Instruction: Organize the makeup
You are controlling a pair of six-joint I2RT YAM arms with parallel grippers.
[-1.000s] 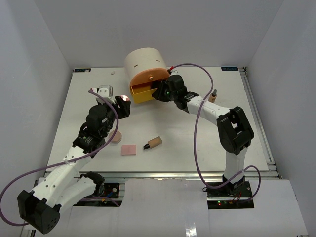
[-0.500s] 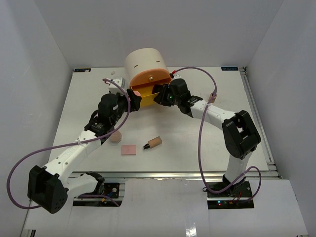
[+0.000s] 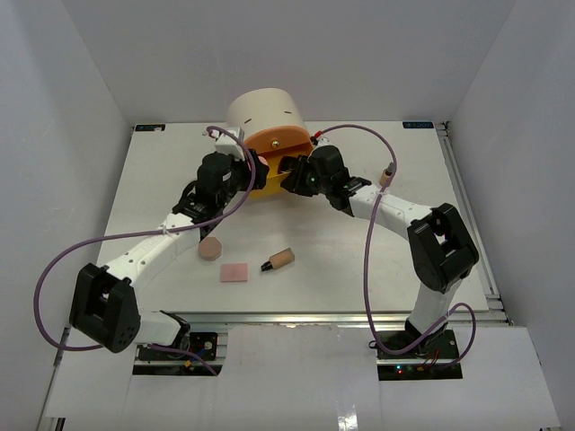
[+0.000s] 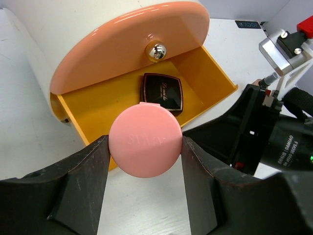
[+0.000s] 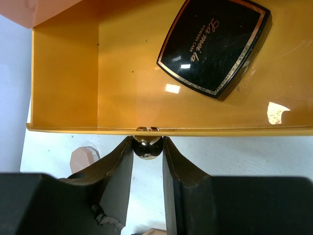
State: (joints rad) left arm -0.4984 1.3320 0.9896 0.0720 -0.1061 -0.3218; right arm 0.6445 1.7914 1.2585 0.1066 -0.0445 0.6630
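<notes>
Three loose items lay nearest on table (image 3: 359,269): pink rectangular compact (image 3: 234,272), tan black-capped bottle (image 3: 280,259), pink octagonal compact (image 3: 210,248). Farther back, left gripper (image 4: 145,149) clamped pink round compact (image 4: 145,139) at yellow drawer (image 5: 63,73) front; right gripper (image 5: 147,147) pinched drawer knob (image 5: 147,149). Black square compact (image 5: 213,46) sat inside.

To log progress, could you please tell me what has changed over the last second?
The left gripper carried the pink round compact farther back and rightward, up to the open yellow drawer. The right gripper stayed clamped on the drawer knob; the octagonal compact, rectangular compact and bottle lay unmoved.
</notes>
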